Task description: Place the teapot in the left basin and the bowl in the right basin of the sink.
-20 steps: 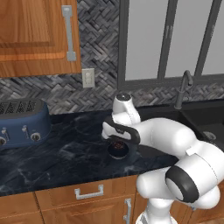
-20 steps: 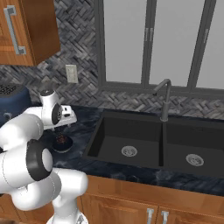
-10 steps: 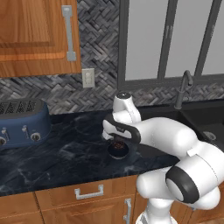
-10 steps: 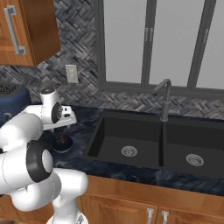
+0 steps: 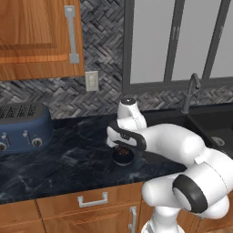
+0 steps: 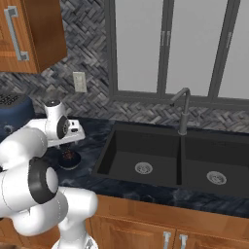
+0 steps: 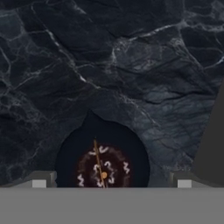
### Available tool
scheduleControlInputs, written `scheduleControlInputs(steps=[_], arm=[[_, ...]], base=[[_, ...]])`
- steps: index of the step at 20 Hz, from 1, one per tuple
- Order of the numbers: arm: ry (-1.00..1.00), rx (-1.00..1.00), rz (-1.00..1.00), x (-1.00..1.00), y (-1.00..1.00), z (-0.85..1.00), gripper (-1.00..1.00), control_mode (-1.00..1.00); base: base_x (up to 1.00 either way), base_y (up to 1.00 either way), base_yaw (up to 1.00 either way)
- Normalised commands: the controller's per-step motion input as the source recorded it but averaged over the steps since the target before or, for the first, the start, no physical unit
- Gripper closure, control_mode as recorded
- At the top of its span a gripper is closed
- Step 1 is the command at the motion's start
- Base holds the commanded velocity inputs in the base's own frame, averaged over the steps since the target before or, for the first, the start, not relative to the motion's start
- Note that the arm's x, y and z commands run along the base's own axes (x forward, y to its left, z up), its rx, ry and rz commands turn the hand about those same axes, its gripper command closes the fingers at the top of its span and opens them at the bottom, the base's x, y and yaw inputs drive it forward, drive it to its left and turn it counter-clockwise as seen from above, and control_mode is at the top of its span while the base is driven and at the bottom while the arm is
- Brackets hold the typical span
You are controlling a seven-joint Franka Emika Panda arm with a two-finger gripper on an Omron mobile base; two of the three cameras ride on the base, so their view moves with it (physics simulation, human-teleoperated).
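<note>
Dark marble tabletop [image 7: 131, 65], and the teapot [image 7: 103, 164] sits at six o'clock in the hand view, directly under the wide-open gripper [image 7: 109, 183]. Best play, I'd say: drop straight down, centre the thin handle, then close gently.

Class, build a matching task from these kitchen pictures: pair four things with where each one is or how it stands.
Things:
1 teapot
2 toaster
3 faucet
4 gripper

Places or states:
A behind the sink divider
B open, jaws wide apart
C on the dark counter under the hand
D at the counter's left end, by the wall

Pairs: 1-C, 2-D, 3-A, 4-B
</note>
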Motion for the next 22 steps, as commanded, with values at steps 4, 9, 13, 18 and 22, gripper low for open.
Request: scheduleControlInputs(steps=[4,9,13,18,22], arm=[[0.00,-0.01,0.00,-0.05,-0.01,-0.05,-1.00,-1.00],[0.00,0.00,0.00,0.06,0.00,-0.07,-1.00,-1.00],[0.00,0.00,0.00,0.15,0.01,-0.12,-1.00,-1.00],[0.00,0.00,0.00,0.15,0.01,-0.11,1.00,-1.00],[0.00,0.00,0.00,0.04,0.01,-0.04,1.00,-1.00]], base=[[0.00,0.00,0.00],[0.00,0.00,0.00],[0.00,0.00,0.00],[0.00,0.00,0.00],[0.00,0.00,0.00]])
